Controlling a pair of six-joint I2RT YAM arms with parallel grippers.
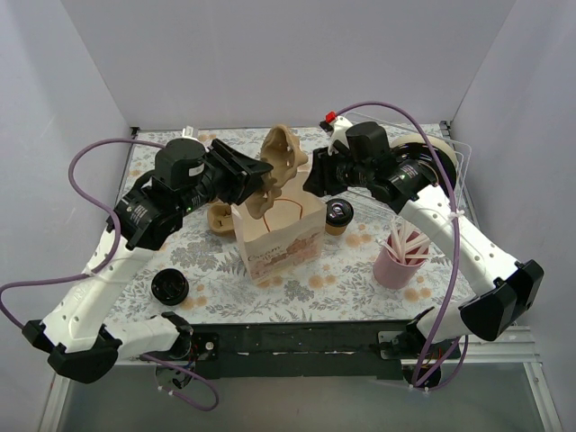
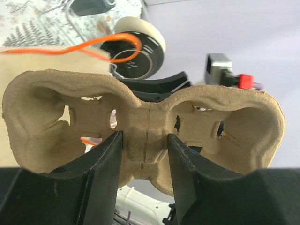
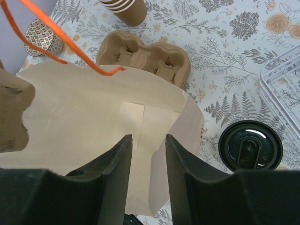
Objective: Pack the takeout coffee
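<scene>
The desk [image 1: 225,297], covered in a floral print, carries a paper bag [image 1: 277,238] standing open at its middle. Just right of the bag sits the takeout coffee [image 1: 338,213], and farther right a pink cup [image 1: 396,263] holding sticks. A pulp cup carrier [image 3: 143,58] lies just left of the bag, and a black lid [image 1: 170,286] lies near the front left.

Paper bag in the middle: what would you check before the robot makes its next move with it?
1. Paper bag upright, mouth open: ok.
2. Left arm's jaws clamped on the pulp cup carrier: ok, they grip its middle ridge.
3. Carrier centred over the bag's mouth: cannot tell; it hangs near the back rim.
4. Right arm's jaws gripping the bag's rim: cannot tell; contact is not visible.
5. Takeout coffee upright, lidded, on the table beside the bag: ok, not yet packed.
</scene>
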